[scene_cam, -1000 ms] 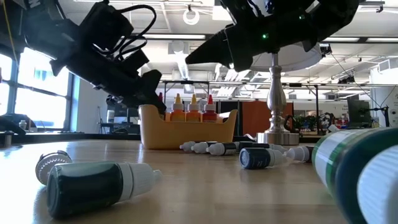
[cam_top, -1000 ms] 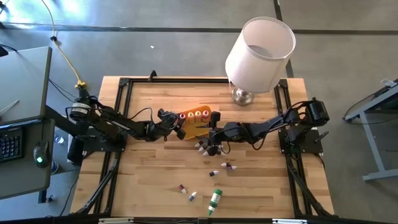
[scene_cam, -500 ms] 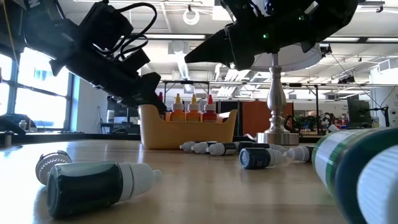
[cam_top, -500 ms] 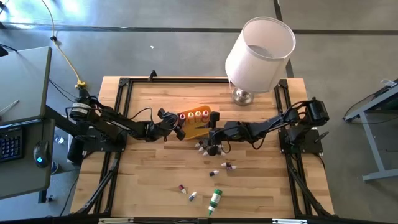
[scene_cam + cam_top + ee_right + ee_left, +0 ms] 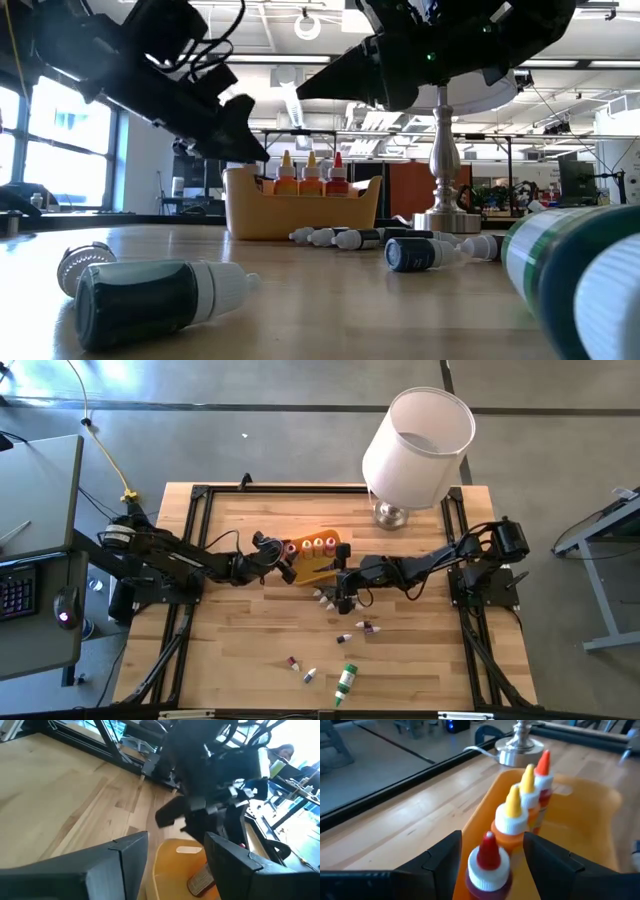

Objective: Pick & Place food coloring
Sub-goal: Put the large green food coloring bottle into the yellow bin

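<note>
Four food coloring bottles [image 5: 520,807] stand in a row in the orange tray [image 5: 318,558], and the nearest to my left gripper is a red one [image 5: 489,866]. My left gripper [image 5: 493,840] is open at the tray's left end [image 5: 285,557], one finger on either side of the red bottle without touching it. My right gripper [image 5: 176,840] is open too. It hovers over the tray's near right side [image 5: 340,588], looking into the tray [image 5: 175,862]. Several more bottles [image 5: 326,598] lie on the wood beside it.
Small vials lie scattered toward the near edge [image 5: 345,637] [image 5: 368,627] [image 5: 293,662] [image 5: 311,675], along with a larger green bottle [image 5: 345,682]. A lamp with a white shade [image 5: 418,435] stands at the far right. A black frame [image 5: 200,500] borders the table.
My left gripper has risen a little over the tray's left end; the low view shows its fingers higher than a second ago. The right arm has moved slightly, and the bottles have kept still.
</note>
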`<state>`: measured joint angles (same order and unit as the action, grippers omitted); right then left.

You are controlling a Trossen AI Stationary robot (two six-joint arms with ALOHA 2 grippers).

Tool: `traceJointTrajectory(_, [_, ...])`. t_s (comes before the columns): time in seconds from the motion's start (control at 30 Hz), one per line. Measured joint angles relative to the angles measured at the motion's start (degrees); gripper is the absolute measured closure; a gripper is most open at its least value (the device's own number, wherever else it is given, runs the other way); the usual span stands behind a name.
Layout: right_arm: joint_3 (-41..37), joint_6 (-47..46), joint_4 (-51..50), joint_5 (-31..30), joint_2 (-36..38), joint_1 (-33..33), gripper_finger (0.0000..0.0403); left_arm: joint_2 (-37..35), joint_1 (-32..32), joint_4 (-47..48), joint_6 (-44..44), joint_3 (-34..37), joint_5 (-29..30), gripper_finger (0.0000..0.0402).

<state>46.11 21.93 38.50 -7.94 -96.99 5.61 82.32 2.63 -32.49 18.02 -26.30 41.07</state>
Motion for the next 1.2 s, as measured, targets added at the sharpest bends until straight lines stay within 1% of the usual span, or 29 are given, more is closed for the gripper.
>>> traceJointTrajectory(0.07, [0.00, 0.00, -0.38, 1.33, 0.00, 0.00, 0.0214, -1.97, 0.00, 1.18, 0.00, 0.00, -0.71, 0.0192])
traceJointTrajectory(0.1, [0.00, 0.00, -0.95, 3.41, 0.00, 0.00, 0.0214, -3.40, 0.02, 2.37, 0.00, 0.00, -1.20, 0.0192])
traceJointTrajectory(0.13, [0.00, -0.06, -1.58, 6.45, 0.00, -0.02, 0.0215, -4.58, 0.02, 3.00, 0.00, 0.00, -1.72, 0.0192])
traceJointTrajectory(0.23, [0.00, -1.80, -2.08, 20.52, -0.04, 0.30, 0.0215, -8.24, 0.02, 5.97, 0.00, -0.03, -3.86, 0.0192])
traceJointTrajectory(0.27, [0.01, -2.82, -1.63, 24.13, -0.04, 0.67, 0.0214, -9.45, 0.02, 6.07, 0.00, -0.03, -4.88, 0.0192])
traceJointTrajectory(0.3, [0.23, -3.90, -1.30, 26.03, -0.04, 1.32, 0.0214, -10.54, 0.02, 6.00, -0.09, -0.09, -5.47, 0.0192])
traceJointTrajectory(0.37, [2.35, -5.45, -2.29, 26.27, -0.09, 3.27, 0.0214, -12.88, 0.00, 6.57, -1.59, -0.07, -6.34, 0.0192])
traceJointTrajectory(0.43, [6.27, -5.59, -6.57, 25.33, -0.07, 6.09, 0.0214, -14.72, 0.01, 6.29, -3.59, -0.07, -6.71, 0.0192])
traceJointTrajectory(0.5, [11.13, -3.43, -15.85, 23.27, -0.07, 9.73, 0.0214, -16.75, 0.02, 7.19, -4.92, -0.05, -6.90, 0.0192])
traceJointTrajectory(0.6, [19.35, -0.42, -32.71, 16.25, -0.87, 15.32, 0.0214, -18.22, 0.01, 6.98, -6.21, -0.13, -7.36, 0.0192])
traceJointTrajectory(0.67, [24.18, -1.78, -41.20, 12.42, -1.82, 18.27, 0.0214, -18.55, 0.02, 6.90, -6.21, -0.09, -7.52, 0.0192])
traceJointTrajectory(0.7, [26.22, -3.91, -43.98, 11.90, -2.75, 19.37, 0.0214, -18.55, 0.00, 6.92, -6.21, -0.11, -7.78, 0.0192])
traceJointTrajectory(0.73, [27.86, -6.39, -45.94, 12.07, -3.76, 20.37, 0.0214, -18.53, 0.00, 7.19, -6.21, -0.10, -7.85, 0.0192])
traceJointTrajectory(0.8, [30.21, -11.06, -48.39, 14.40, -6.29, 22.21, 0.0214, -18.51, 0.00, 7.26, -6.21, -0.09, -8.68, 0.0192])
traceJointTrajectory(0.97, [34.42, -18.26, -49.29, 18.94, -14.03, 26.16, 0.0214, -18.37, 0.00, 7.32, -5.77, -0.09, -11.04, 0.0192])
traceJointTrajectory(1.07, [37.54, -20.29, -53.70, 18.88, -18.45, 27.73, 0.0214, -18.37, 0.00, 7.35, -5.70, -0.09, -11.90, 0.0192])
traceJointTrajectory(1.2, [42.13, -20.31, -59.07, 18.96, -22.93, 28.75, 0.0214, -18.37, 0.00, 6.95, -5.53, -0.09, -12.19, 0.0192])
